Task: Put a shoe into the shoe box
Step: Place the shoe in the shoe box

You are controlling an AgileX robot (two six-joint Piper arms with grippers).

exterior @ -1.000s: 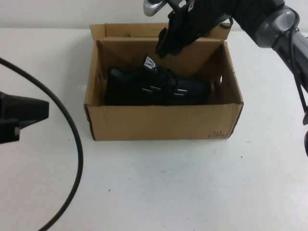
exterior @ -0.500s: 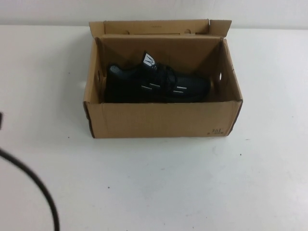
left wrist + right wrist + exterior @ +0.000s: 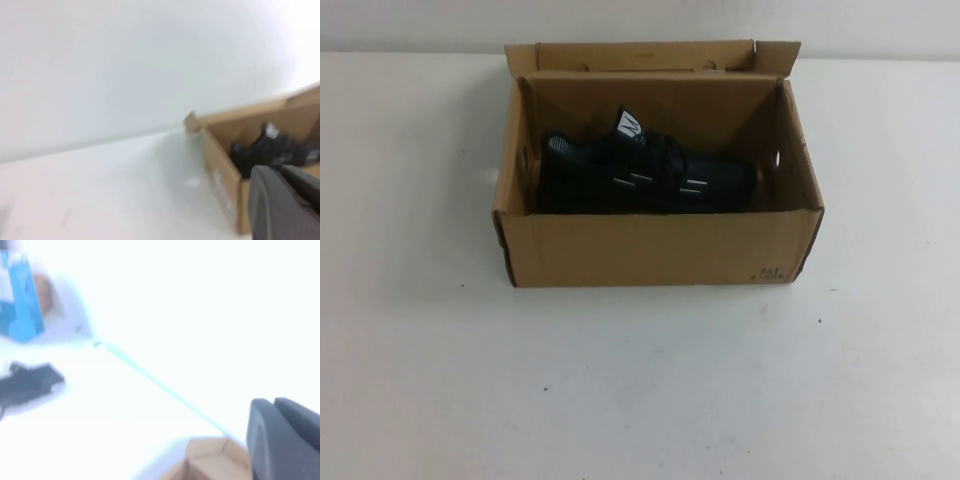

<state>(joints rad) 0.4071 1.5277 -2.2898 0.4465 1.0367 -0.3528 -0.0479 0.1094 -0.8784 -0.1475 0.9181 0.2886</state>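
Observation:
The black sneaker (image 3: 645, 180) lies on its side inside the open brown shoe box (image 3: 660, 250), toe to the right, white tongue tag up. The lid flap stands open at the back. Neither arm shows in the high view. In the left wrist view my left gripper (image 3: 280, 171) is away from the box's side, fingers together and empty, with the box (image 3: 220, 170) and shoe (image 3: 265, 147) beyond it. In the right wrist view my right gripper (image 3: 274, 402) is raised, fingers together and empty, above a corner of the box (image 3: 210, 460).
The box stands mid-table on a white tabletop (image 3: 640, 380). The right wrist view shows a blurred blue object (image 3: 20, 300) far off and a dark object (image 3: 30, 382) on the white tabletop.
My right arm, which hung over the box's back edge a second ago, has pulled out of the high view. My left arm and its cable have also left that view. The shoe stays in the box.

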